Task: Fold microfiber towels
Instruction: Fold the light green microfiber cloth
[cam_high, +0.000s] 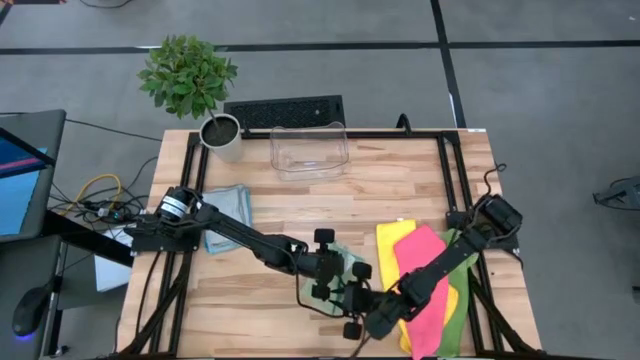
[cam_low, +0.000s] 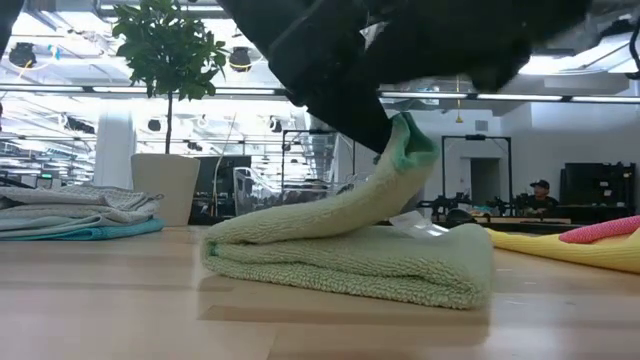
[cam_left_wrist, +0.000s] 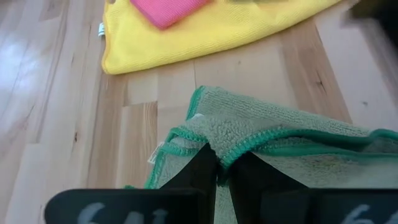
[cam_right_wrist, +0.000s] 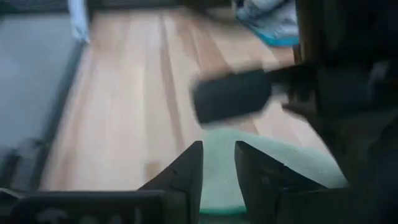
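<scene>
- The left gripper (cam_left_wrist: 216, 177) is over the near middle of the table (cam_high: 400, 190). Its two fingers are clenched on the green-trimmed edge of one pale green towel (cam_low: 350, 250) and hold that edge up off the rest of the cloth.
- The pale green towel lies folded over on itself, at the near middle of the table.
- The right gripper (cam_right_wrist: 217, 163) is well above the near middle of the table, just beside the left gripper. There is a gap between its two fingers, with the pale green towel right in front; I cannot tell if it holds anything.
- On the right lie three more towels: one yellow towel (cam_high: 388, 245), one pink towel (cam_high: 420, 250) on top of it, and one lime green towel (cam_high: 466, 305) under both.
- On the left is one small stack of folded towels (cam_high: 228, 215), grey over light blue.
- At the far side stand one clear bin (cam_high: 309, 150) and one potted plant (cam_high: 190, 80).
</scene>
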